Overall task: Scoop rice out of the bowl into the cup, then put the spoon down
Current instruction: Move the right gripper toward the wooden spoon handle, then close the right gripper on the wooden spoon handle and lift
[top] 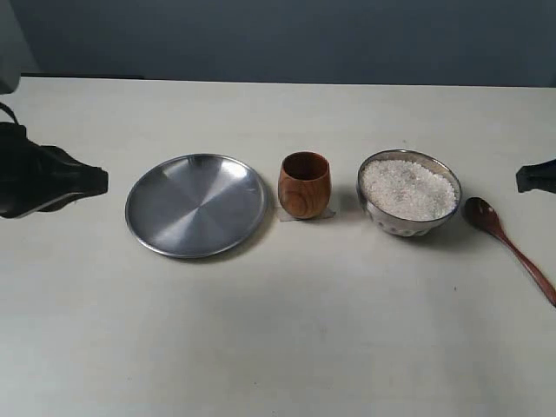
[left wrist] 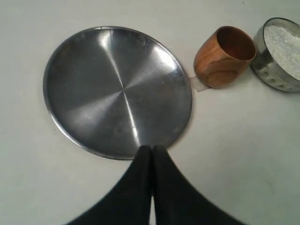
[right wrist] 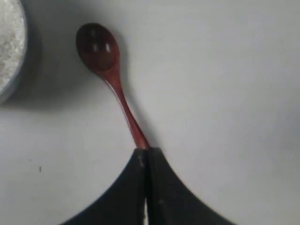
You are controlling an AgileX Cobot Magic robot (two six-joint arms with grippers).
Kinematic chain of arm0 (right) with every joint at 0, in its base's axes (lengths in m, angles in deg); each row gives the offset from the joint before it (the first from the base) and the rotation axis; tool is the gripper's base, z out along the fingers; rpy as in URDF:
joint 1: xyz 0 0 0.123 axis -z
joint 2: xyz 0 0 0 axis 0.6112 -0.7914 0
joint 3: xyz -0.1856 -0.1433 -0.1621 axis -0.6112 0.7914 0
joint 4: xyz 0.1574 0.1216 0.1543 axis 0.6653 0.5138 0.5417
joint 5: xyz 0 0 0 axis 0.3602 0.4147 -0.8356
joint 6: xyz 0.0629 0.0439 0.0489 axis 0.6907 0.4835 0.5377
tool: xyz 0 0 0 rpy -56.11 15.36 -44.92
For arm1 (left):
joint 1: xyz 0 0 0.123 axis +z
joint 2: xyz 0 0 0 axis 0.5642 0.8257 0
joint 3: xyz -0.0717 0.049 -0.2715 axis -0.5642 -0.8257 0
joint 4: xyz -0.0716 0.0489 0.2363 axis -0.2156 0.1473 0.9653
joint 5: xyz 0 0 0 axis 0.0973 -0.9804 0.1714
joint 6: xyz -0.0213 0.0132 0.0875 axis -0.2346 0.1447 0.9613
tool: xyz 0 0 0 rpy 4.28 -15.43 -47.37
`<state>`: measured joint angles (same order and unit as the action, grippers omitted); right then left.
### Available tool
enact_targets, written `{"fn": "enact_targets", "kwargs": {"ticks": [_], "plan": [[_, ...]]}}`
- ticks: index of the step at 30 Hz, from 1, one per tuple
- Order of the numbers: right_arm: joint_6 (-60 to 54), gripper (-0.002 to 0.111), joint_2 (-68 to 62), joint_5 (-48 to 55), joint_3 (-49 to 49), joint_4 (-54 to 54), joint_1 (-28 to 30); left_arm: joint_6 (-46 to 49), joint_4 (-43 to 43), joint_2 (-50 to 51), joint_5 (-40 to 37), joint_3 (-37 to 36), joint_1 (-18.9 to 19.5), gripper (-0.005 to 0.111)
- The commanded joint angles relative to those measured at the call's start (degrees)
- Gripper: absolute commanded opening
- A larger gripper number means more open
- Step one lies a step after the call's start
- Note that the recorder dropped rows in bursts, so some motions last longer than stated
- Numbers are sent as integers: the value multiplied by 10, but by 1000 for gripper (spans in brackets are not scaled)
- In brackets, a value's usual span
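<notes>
I see the worktop (top: 304, 347) with everything in a row across it; the steel plate (top: 195, 205) sits to the left, the wooden cup (top: 304, 184) stands upright just beside its right edge, and the bowl (top: 408, 228) is near the cup on the other side, apart from it. The rice (top: 408, 188) fills the bowl close to its rim; I make out no grains in the cup from the left wrist view, though its bottom is dark and I can't be sure.

The spoon (top: 504, 239) lies flat on the worktop to the right of the bowl; its small oval head is just beside the bowl's wall, and the handle runs away toward the right edge of the exterior view.

My right claw (right wrist: 146, 152) is closed, both fingers pressed together with nothing between them; in its wrist view the spoon's handle passes out of sight behind the tips. In the exterior view this claw sits at the right edge, clear of the spoon.

My left claw (left wrist: 151, 149) is closed too and empty; its tips sit over the plate's near rim in the wrist view; in the exterior view it is left of the plate, apart from it.
</notes>
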<state>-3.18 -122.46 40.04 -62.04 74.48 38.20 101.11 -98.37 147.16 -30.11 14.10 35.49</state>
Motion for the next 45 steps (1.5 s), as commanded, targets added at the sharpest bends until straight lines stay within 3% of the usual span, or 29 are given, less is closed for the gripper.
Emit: {"fn": "enact_targets", "kwargs": {"ticks": [1,7,13,16,21,23,36,43,45], "plan": [[-59,-1,-34,-26,-2,59,8,76,-90,59,1,7,-2,0],[-75,-1,-95,-73,-2,80,8,153,-183,119,-14,7,-2,0],[-78,0,-123,-114,-2,80,8,161,-190,139,-23,7,-2,0],[-78,13,-131,-123,-2,70,8,161,-191,139,-24,7,-2,0],[-78,51,-146,-126,-2,59,8,161,-191,139,-24,7,-2,0],[-78,56,-153,-131,-2,58,8,161,-191,139,-24,7,-2,0],[-75,55,-222,-146,-2,9,8,161,-190,139,-23,7,-2,0],[-75,32,-242,-146,-2,-9,8,161,-190,139,-23,7,-2,0],[-75,30,-247,-146,-2,-17,8,161,-190,139,-23,7,-2,0]]}}
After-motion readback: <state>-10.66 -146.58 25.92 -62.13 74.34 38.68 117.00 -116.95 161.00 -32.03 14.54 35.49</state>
